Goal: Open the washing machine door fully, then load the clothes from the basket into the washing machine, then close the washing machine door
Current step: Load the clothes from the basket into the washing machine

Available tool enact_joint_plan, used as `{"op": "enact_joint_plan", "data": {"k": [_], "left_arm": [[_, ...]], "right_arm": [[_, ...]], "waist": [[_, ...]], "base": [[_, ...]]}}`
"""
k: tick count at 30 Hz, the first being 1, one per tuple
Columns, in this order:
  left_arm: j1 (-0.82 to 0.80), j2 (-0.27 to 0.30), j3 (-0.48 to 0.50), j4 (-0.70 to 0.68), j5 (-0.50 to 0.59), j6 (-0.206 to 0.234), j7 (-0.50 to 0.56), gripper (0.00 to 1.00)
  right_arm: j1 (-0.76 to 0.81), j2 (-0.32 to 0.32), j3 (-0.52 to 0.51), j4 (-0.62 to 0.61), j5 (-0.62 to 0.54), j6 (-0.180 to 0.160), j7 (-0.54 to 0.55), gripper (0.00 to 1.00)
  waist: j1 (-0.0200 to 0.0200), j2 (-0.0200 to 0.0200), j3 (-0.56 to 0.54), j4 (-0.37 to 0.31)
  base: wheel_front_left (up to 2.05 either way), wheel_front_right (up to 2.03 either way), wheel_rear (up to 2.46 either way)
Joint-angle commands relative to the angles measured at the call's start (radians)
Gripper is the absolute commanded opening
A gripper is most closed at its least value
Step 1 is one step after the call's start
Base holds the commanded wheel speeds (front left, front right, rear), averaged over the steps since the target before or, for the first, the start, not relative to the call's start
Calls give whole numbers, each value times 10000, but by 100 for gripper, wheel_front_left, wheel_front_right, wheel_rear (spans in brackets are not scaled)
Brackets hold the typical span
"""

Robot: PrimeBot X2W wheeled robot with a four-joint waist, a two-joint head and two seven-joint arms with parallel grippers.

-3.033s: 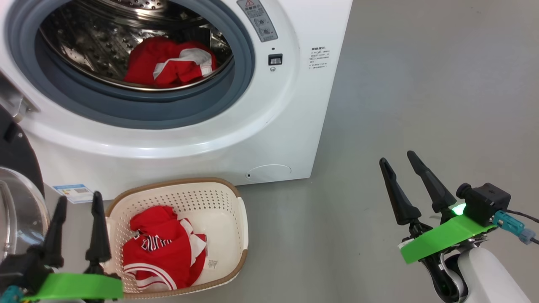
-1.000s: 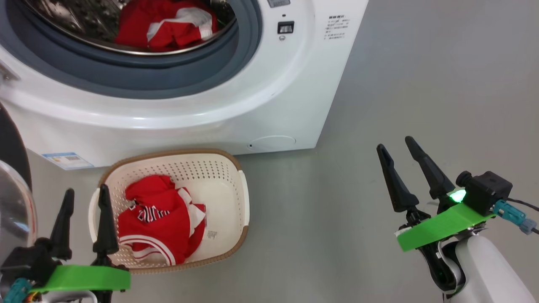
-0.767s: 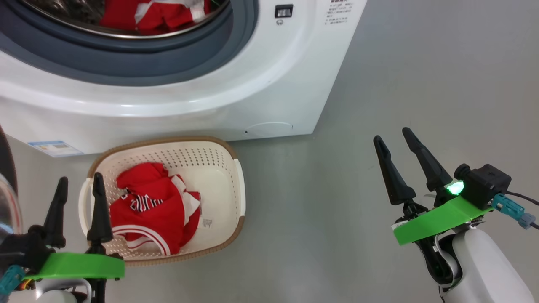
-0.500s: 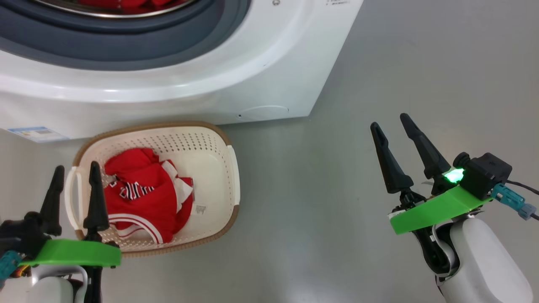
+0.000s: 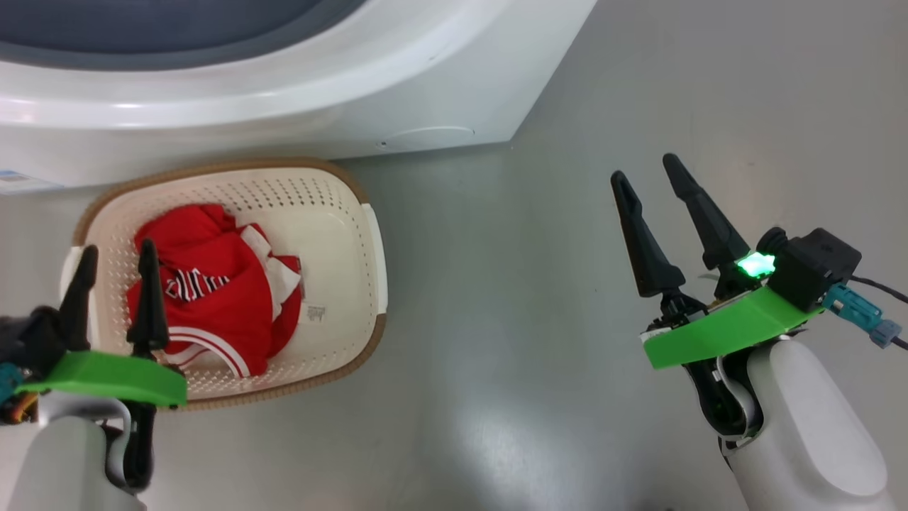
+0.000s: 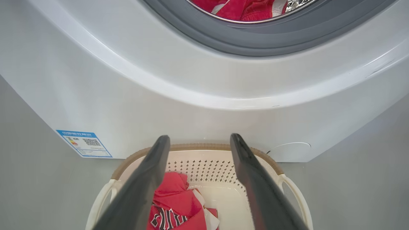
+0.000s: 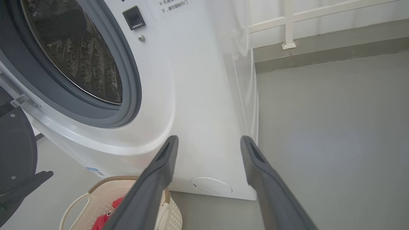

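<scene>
Basket [image 5: 374, 248] holding red clothes [image 5: 213, 305], near left; left gripper [image 5: 118, 246] above it and right gripper [image 5: 642, 166] gape empty; best descent lands on bunched fabric, clear of walls.

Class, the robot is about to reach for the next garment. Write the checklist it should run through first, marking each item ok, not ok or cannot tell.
1. Is the washing machine door open? Ok, swung aside of the washing machine.
2. Is the left gripper open and empty? Ok.
3. Is the right gripper open and empty? Ok, over the floor.
4. Are there clothes in the basket to pick? Ok, red fabric lies there.
5. Is the left gripper lined up with them? Ok, its fingers frame them in the wrist view.
6. Is the gap down to the fabric known? Cannot tell.
</scene>
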Motion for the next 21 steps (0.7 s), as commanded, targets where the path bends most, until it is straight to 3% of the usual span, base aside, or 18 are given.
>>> {"op": "enact_joint_plan", "data": {"k": [1,21], "left_arm": [[-233,424,215,15,-118,-27,-80,100],[-3075,1352,-1567,4081,-1490,-30,-36,100]], "right_arm": [[38,83,245,-286,-133,16,-46,100],[-578,379,127,-661,-406,16,-46,100]], "waist": [[0,-1,372,-137],[0,-1,2302,-578]], "base": [[0,0,0],[0,0,0]]}}
